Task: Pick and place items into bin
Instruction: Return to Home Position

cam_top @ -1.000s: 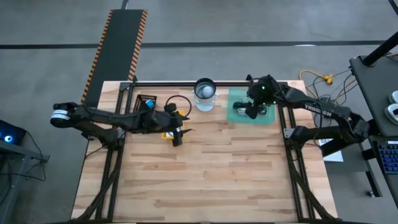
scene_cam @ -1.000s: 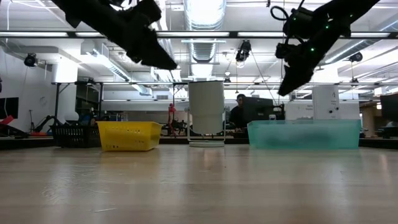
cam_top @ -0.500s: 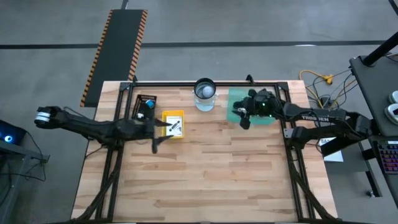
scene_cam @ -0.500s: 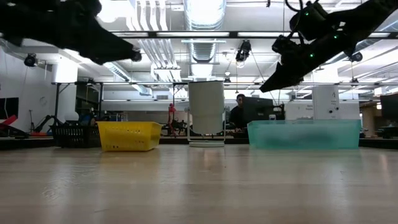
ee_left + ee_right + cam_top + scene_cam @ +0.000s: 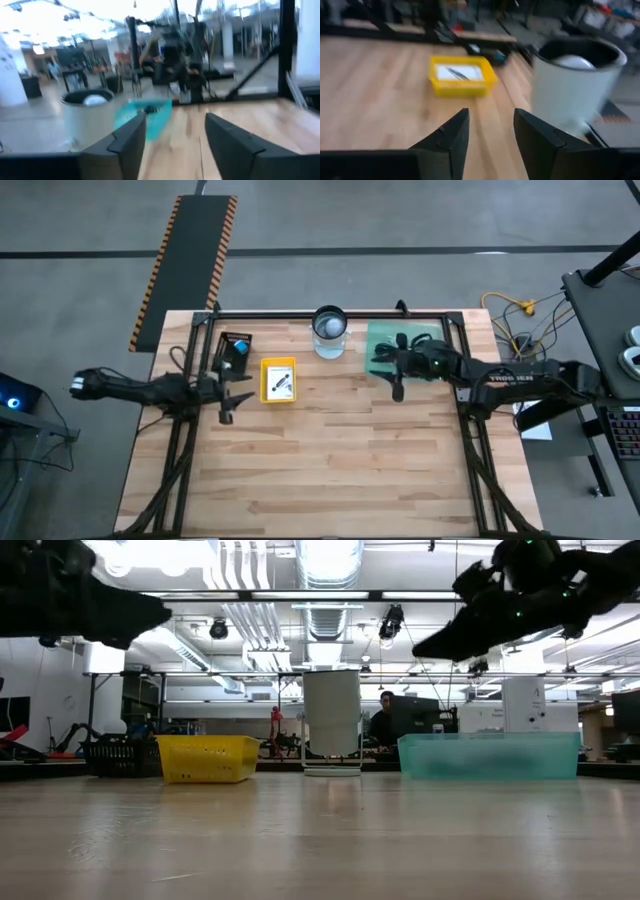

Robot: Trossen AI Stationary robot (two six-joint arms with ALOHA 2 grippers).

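While both arms are hanging well above it, the wooden worktop (image 5: pixel 330 470) is carrying four things toward its back edge.

Left arm (image 5: pixel 150 388) is reaching in from the left side and crossing the left margin of the wood. Left fingers (image 5: pixel 125 145) are spread apart with only air and bare wood showing between them; from above they are sitting just left of the yellow tray, apart from it.

Right arm (image 5: pixel 500 372) is reaching in from the right side and lying across the front part of the bin. Right fingers (image 5: pixel 447 140) are also released, gripping nothing; from above they are hanging over the bin's front edge, near its left corner.

The low camera is showing both arms up above the rims of everything on the wood.

The pale blue-green bin (image 5: pixel 384 334) is standing at the back right. The arm is covering most of its inside, so I cannot tell what is lying there.

The white tub (image 5: pixel 329 330) is standing upright at back centre, just left of the bin, with something pale and rounded inside.

The yellow tray (image 5: pixel 278 379) is sitting left of the tub and slightly nearer the front. A white card (image 5: pixel 460 73) is lying flat in it, with a thin dark streak across it.

A black open basket (image 5: pixel 234 348) with a blue object inside is lying just behind and left of the tray.
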